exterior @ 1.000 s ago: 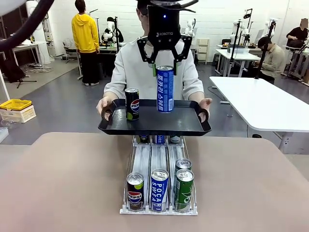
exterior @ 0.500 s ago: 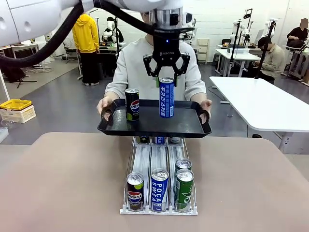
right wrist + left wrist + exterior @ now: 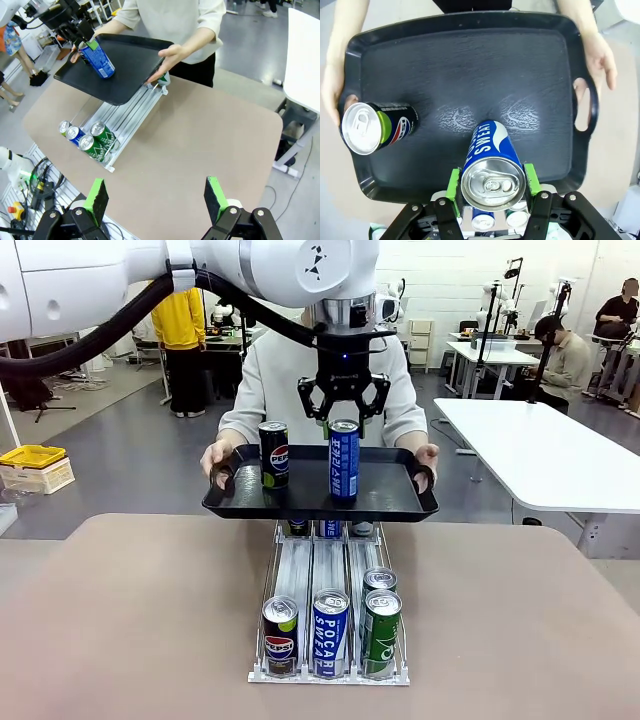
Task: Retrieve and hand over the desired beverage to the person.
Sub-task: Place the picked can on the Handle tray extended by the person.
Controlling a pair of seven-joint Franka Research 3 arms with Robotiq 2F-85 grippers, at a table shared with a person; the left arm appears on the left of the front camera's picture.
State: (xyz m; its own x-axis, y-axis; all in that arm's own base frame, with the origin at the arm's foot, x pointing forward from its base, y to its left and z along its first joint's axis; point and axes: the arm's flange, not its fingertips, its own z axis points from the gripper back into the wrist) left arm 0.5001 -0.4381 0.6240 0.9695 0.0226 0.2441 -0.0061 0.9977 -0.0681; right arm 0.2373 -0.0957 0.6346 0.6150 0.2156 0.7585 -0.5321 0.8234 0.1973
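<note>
The person (image 3: 275,375) in a light grey top holds a flat black tray (image 3: 320,506) by both handles above the table's far edge. My left gripper (image 3: 344,412) is shut on the top of a blue Pocari Sweat can (image 3: 344,462), which stands upright with its base down at the tray floor. From the left wrist view the green pads (image 3: 454,181) clamp the can's (image 3: 492,175) rim over the tray (image 3: 470,60). A black Pepsi can (image 3: 273,453) stands on the tray's left side. My right gripper (image 3: 156,199) is open, high above the table, with nothing between its fingers.
A metal can rack (image 3: 330,585) lies on the brown table below the tray, with a Pepsi can, a Pocari can (image 3: 330,632) and green cans at its near end. The person's hands (image 3: 600,55) grip the tray's sides. A white table (image 3: 550,455) stands at the right.
My left gripper has carried the blue can down and away from the camera, from above the tray to the tray's floor. The person and the tray have stayed put.
</note>
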